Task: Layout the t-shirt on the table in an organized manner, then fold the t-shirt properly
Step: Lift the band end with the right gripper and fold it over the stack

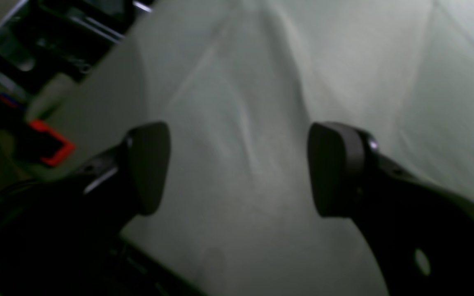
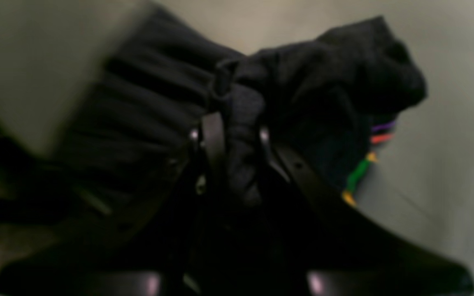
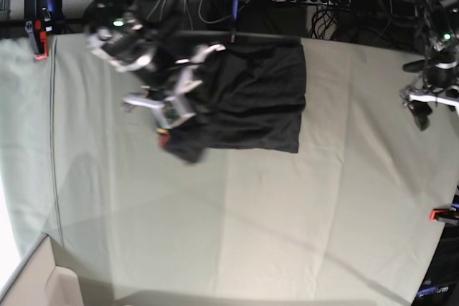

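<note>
The soft black cotton t-shirt (image 3: 247,98) lies at the upper middle of the base view on the big desk with its pale grey-green cloth (image 3: 287,213). It is partly flat, but its left side is bunched, and the folding is under way.

The right gripper (image 2: 237,133) pinches a bunch of the shirt. The left gripper (image 1: 239,168) hangs over bare cloth at the right edge, fingers wide apart, holding nothing.

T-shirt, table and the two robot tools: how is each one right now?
t-shirt: partly spread, one bunched end pinched and lifted.
table: covered by creased pale cloth.
right tool: shut on the t-shirt.
left tool: open, empty, above bare cloth.
</note>
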{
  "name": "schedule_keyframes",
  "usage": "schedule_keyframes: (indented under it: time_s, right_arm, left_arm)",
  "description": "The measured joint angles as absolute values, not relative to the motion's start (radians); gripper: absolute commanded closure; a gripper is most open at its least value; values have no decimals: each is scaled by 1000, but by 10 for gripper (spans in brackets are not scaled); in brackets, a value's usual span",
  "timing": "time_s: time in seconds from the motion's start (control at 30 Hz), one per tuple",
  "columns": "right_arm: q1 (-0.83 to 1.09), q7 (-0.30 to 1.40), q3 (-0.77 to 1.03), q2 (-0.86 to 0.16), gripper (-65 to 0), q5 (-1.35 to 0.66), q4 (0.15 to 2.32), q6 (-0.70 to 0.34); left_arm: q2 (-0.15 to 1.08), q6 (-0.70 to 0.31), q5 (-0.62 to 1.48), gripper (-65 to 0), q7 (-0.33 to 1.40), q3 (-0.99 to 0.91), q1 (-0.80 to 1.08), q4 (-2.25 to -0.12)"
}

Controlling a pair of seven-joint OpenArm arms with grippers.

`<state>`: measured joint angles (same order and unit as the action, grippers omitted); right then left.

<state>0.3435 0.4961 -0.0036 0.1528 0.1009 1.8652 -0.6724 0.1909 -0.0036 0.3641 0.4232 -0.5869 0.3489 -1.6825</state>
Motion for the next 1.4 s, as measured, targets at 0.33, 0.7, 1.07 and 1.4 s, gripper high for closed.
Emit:
schedule_keyframes:
  time_s: [0.33,0.7,1.07,1.4]
  right_arm:
    - [201,503,-105,149,0,101,1625,-607]
    - [84,492,-226,148,0,97,1420,-605]
    - [69,493,-261,144,-87,101,1426,-604]
    - [76,489,-347,147,-359,97,1426,-605]
  left_arm:
    - [194,-4,361,-507,421,-646,402,-1700]
    - [185,-4,364,-507,430,-651,407,-1695]
    - [183,-4,364,-507,430,-646,405,-1694]
    - [182,-4,364,-507,429,-646,401,-1693]
